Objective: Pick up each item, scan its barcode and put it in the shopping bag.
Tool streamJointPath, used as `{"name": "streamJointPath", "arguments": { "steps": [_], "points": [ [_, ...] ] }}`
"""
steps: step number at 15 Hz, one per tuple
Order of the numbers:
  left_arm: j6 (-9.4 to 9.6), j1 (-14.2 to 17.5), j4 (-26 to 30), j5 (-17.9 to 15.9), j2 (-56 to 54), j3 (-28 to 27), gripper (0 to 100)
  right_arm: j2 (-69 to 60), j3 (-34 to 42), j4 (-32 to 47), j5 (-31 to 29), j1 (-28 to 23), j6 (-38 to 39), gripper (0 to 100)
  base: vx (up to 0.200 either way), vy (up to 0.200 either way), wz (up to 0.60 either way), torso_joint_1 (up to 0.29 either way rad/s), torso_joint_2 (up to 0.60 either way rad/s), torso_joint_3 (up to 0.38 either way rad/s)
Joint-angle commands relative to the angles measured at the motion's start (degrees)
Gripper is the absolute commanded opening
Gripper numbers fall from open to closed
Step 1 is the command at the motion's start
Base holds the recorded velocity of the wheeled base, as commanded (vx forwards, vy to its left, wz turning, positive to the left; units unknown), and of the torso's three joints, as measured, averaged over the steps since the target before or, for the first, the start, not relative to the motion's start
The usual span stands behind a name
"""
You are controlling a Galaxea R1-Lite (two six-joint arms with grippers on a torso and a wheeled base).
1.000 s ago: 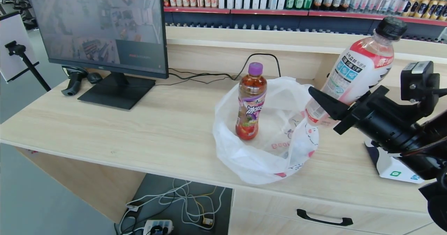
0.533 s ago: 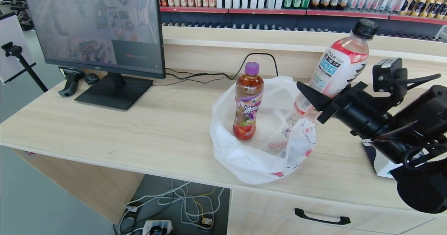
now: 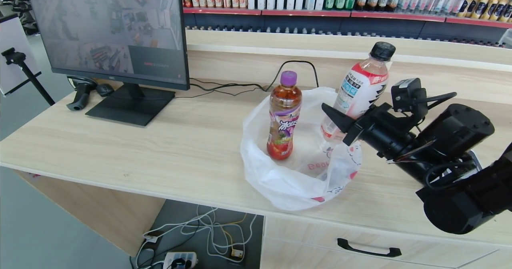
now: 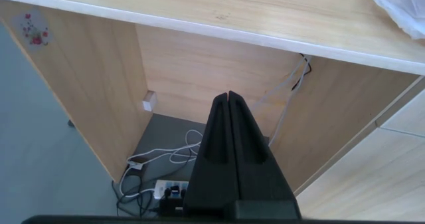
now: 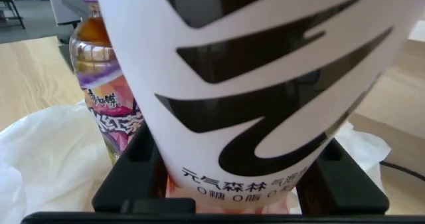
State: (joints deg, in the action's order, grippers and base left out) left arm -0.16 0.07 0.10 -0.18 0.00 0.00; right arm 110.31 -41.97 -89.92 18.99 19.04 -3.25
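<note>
Your right gripper (image 3: 337, 122) pinches the black-capped bottle (image 3: 357, 88), tilted over the shopping bag (image 3: 286, 183); purple-capped bottle (image 3: 284, 117) stands inside; left gripper (image 4: 229, 121) pressed together.

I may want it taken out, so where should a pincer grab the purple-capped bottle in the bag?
Probably grip the purple-capped bottle on its upper body, coming from the robot's left: it stands upright, clear above the shopping bag rim there.

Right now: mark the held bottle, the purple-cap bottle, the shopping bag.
held bottle (image 3: 361, 86), head view, on its label.
purple-cap bottle (image 3: 285, 124), head view, on its label.
shopping bag (image 3: 287, 189), head view, on its front wall.
</note>
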Motion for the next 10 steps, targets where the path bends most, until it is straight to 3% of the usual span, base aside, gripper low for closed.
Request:
{"name": "streamJointPath", "arguments": {
  "steps": [1, 10],
  "points": [
    [-0.02, 0.01, -0.01, 0.01, 0.0, 0.0, 0, 1.92, -0.39, -0.08, 0.08, 1.26, -0.08, 0, 0.0, 0.0, 0.0, 0.0, 0.0, 0.0],
    [-0.02, 0.01, -0.01, 0.01, 0.0, 0.0, 0, 6.85, -2.5, -0.08, 0.08, 2.58, 0.62, 0, 0.0, 0.0, 0.0, 0.0, 0.0, 0.0]
  ]
}}
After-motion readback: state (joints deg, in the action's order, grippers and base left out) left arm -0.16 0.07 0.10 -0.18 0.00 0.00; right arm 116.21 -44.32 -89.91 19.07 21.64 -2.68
